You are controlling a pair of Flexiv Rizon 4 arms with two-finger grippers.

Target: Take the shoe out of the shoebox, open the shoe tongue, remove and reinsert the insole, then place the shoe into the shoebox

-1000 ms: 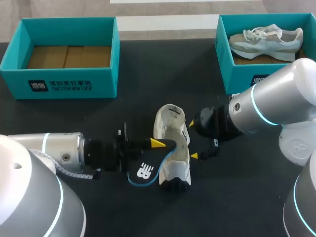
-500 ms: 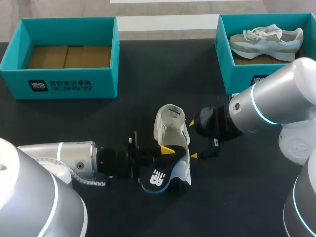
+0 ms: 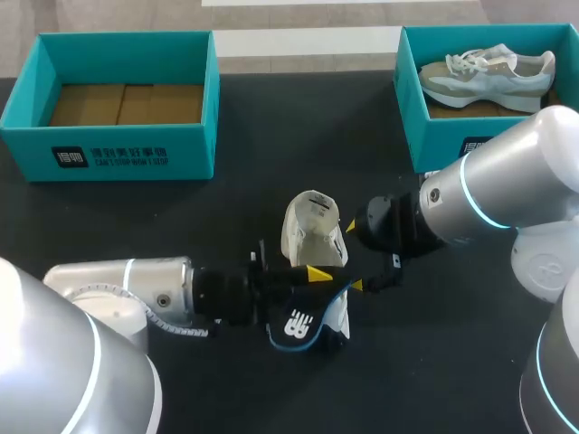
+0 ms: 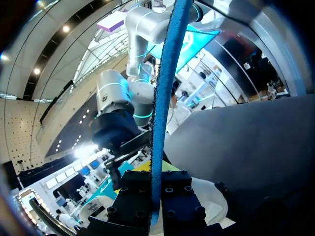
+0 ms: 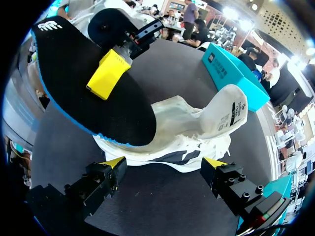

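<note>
In the head view, the left pincer [image 3: 313, 275] is clenched on the insole [image 3: 295, 325], a black insert with a blue edge and a white logo. The insole is held tilted at the heel end of the white shoe [image 3: 312, 237], which lies near the middle of the dark desk [image 3: 181, 217]. The right pincer [image 3: 354, 256] stands wide open just beside the shoe and holds nothing. It cannot be told whether its yellow tips touch the shoe. The left shoebox [image 3: 118, 149], teal with black print on its front wall, sits at the far left of the desk. The right shoebox [image 3: 418, 99] at the far right holds a second shoe [image 3: 488, 70].

In the left wrist view, the insole [image 4: 165, 98] shows edge-on as a blue strip. It runs up from between the two black fingers of the left pincer [image 4: 156, 199], which grip it from both sides.

In the right wrist view, the right pincer [image 5: 164, 164] is spread wide, with the shoe [image 5: 189, 125] just ahead of it. The shoe's raised tongue bears a small printed label. One yellow tip of the left pincer [image 5: 106, 73] presses on the insole's [image 5: 74, 93] black face. The insole slants down to the shoe's opening, its white logo at the upper end.
</note>
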